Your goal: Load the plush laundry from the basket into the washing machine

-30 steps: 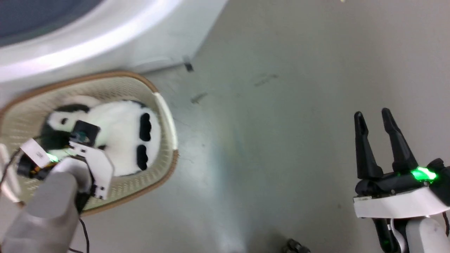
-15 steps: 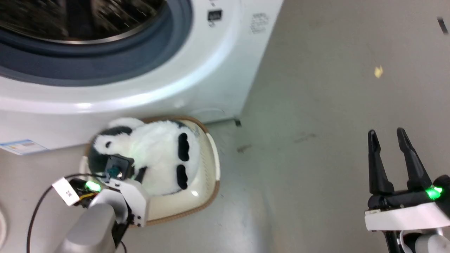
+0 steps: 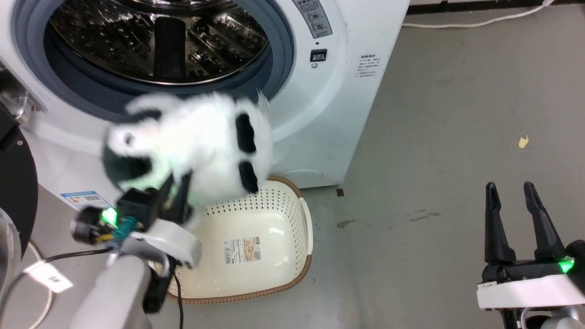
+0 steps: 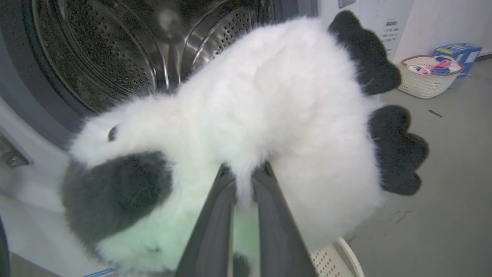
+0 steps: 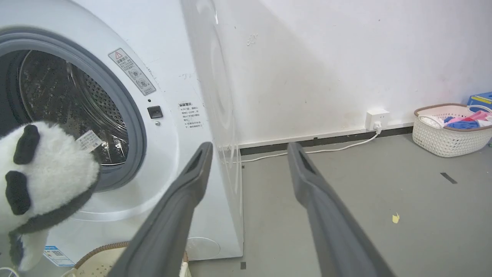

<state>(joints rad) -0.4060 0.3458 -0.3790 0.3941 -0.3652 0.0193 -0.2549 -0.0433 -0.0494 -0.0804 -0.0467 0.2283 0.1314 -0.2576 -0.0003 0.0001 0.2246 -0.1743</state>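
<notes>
Wide open: the washing machine [image 3: 329, 114] shows its steel drum [image 3: 160, 41] through the grey door ring [image 3: 281, 50], with the black-framed door [image 3: 13, 192] swung out to the left. A plush panda [image 3: 201, 141], pinched in the jaws of the left gripper [image 3: 178, 187], hangs before the ring's lower rim and covers part of the mouth. The perforated basket [image 3: 279, 205] sits below it, just in front of the washer's base. To the right, open grey floor [image 3: 411, 137] runs to a white cable [image 3: 480, 22]. The right gripper [image 3: 510, 185] hovers there, jaws spread, short of a yellow scrap [image 3: 523, 141].
</notes>
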